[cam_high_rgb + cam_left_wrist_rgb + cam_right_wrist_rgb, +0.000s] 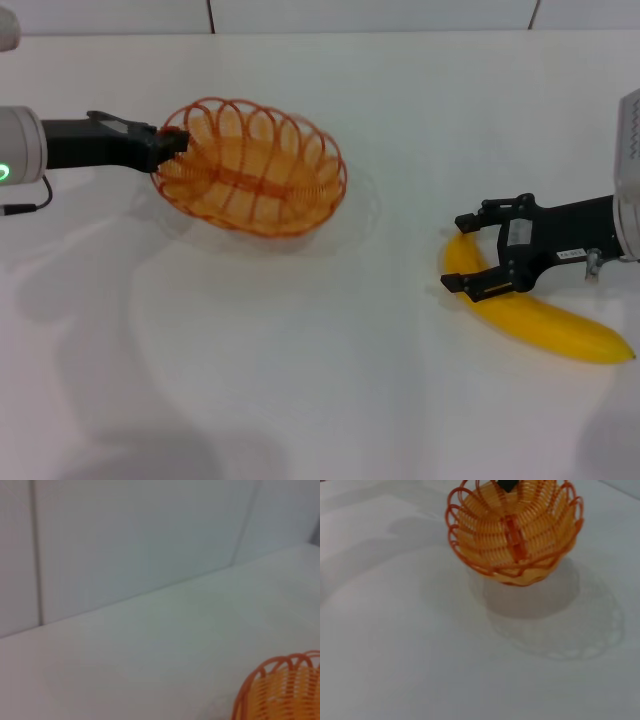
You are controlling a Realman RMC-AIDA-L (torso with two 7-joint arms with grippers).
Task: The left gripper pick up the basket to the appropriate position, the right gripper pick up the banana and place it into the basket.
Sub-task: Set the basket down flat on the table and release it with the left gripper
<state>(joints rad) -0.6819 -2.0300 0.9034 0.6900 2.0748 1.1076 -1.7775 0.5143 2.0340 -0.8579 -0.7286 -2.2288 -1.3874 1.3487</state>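
Orange woven strands make up the basket (252,166), so expect it to be light and springy; your left gripper (168,146) has its fingers closed on the looped rim at the basket's left end, and the shadow spread under it in the right wrist view suggests it is lifted and tilted off the white worktop (300,380). Held by one rim loop, it will likely swing or flex, so move it gently.

Your right gripper (468,254) hangs with its fingers spread wide, straddling the upper end of the banana (545,320), which lies flat on the worktop well apart from the basket, to the right. Whether the fingertips already touch the peel is hard to tell from the head view.

Judge the banana as smooth, firm but bruisable, and heavier than the basket. A grasp that near the tip may let the long end droop; closer to the middle would balance better.
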